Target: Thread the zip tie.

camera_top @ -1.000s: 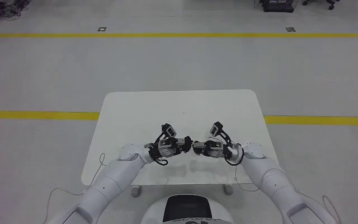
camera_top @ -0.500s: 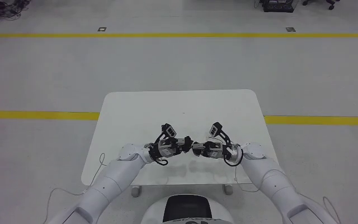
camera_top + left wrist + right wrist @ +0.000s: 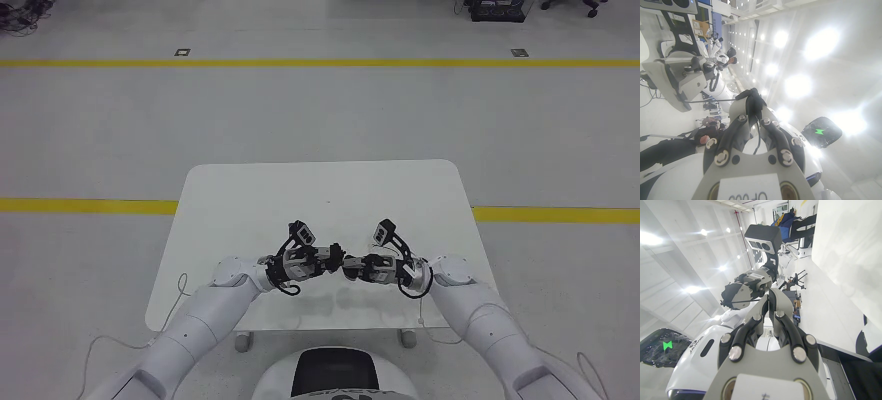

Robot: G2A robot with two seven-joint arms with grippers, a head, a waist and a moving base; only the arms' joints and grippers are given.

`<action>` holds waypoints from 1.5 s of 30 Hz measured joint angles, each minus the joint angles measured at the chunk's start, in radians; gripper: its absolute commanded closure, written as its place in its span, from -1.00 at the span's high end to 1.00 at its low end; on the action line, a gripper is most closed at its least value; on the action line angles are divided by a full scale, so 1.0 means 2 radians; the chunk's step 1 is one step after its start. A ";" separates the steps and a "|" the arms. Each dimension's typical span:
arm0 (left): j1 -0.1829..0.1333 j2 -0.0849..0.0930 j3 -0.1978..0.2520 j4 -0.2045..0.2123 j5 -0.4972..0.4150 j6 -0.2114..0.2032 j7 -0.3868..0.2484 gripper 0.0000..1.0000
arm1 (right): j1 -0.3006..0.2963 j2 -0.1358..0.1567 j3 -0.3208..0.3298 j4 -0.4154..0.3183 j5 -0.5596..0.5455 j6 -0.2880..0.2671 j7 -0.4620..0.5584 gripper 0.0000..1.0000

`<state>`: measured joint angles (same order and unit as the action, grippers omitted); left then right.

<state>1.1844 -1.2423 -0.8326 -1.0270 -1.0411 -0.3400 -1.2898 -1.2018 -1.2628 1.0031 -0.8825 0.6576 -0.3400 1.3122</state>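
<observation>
Above the front middle of the white table (image 3: pixel 320 195) my two grippers meet tip to tip. The zip tie (image 3: pixel 738 302) is a thin black strap. My right gripper (image 3: pixel 769 299) is shut on one part of it, and the strap runs from there across the front of my left gripper (image 3: pixel 745 289). In the left wrist view the zip tie (image 3: pixel 711 101) stretches from my left gripper (image 3: pixel 753 100), which is shut with black padding at its tips, over to the other arm. From above, the left gripper (image 3: pixel 328 254) and right gripper (image 3: pixel 349 265) nearly touch.
The grippers hang close to the table's front edge (image 3: pixel 300 330). Bare tabletop lies behind and to both sides of them. Grey floor with yellow lines (image 3: pixel 90 206) surrounds the table.
My right gripper has edged slightly toward the left gripper, narrowing the gap between them. The left arm has stayed in place.
</observation>
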 measured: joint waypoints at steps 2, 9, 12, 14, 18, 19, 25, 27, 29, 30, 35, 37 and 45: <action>0.000 0.000 0.000 0.000 0.000 0.000 0.000 -1.00 | -0.001 0.000 0.000 -0.001 -0.003 0.000 -0.001 -1.00; 0.000 0.000 0.000 0.000 0.000 0.000 0.000 -1.00 | -0.001 -0.001 0.000 0.000 -0.017 0.000 -0.006 -1.00; 0.000 0.000 0.000 0.000 0.000 0.000 0.000 -1.00 | 0.000 -0.001 0.000 0.004 -0.026 0.000 -0.013 -1.00; 0.000 0.000 0.000 0.000 0.000 0.000 0.000 -1.00 | 0.002 -0.001 0.003 0.011 -0.026 0.000 -0.017 -1.00; 0.000 0.000 0.000 0.000 0.000 0.000 0.000 -1.00 | 0.003 0.002 0.018 0.021 -0.015 0.000 -0.014 -1.00; 0.000 0.000 0.000 0.000 0.000 0.000 0.000 -1.00 | 0.002 0.004 0.025 0.021 -0.011 0.000 -0.011 -0.38; 0.000 0.000 0.000 0.000 0.000 0.000 0.000 -1.00 | -0.007 0.008 0.050 0.017 0.021 0.000 0.007 1.00; 0.000 0.000 0.000 0.000 0.000 0.000 0.000 -1.00 | -0.007 0.008 0.049 0.017 0.020 0.000 0.006 1.00; 0.000 0.000 0.000 0.000 0.000 0.000 0.000 -1.00 | -0.007 0.008 0.049 0.017 0.020 0.000 0.006 1.00; 0.000 0.000 0.000 0.000 0.000 0.001 0.001 -1.00 | -0.007 0.008 0.049 0.017 0.020 0.000 0.006 1.00; 0.011 0.000 -0.001 -0.012 -0.018 0.038 0.024 -1.00 | -0.024 0.015 0.075 -0.017 -0.001 0.000 -0.036 1.00; 0.013 -0.001 -0.003 -0.012 -0.032 0.050 0.023 -1.00 | -0.041 0.022 0.101 -0.046 -0.018 0.000 -0.049 1.00; 0.012 -0.004 -0.007 -0.004 -0.058 0.062 0.015 -1.00 | -0.100 0.030 0.174 -0.136 -0.056 0.000 -0.097 1.00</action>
<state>1.2088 -1.2503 -0.8460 -1.0343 -1.1574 -0.2152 -1.2606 -1.4022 -1.2023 1.3504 -1.1536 0.5457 -0.3400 1.1183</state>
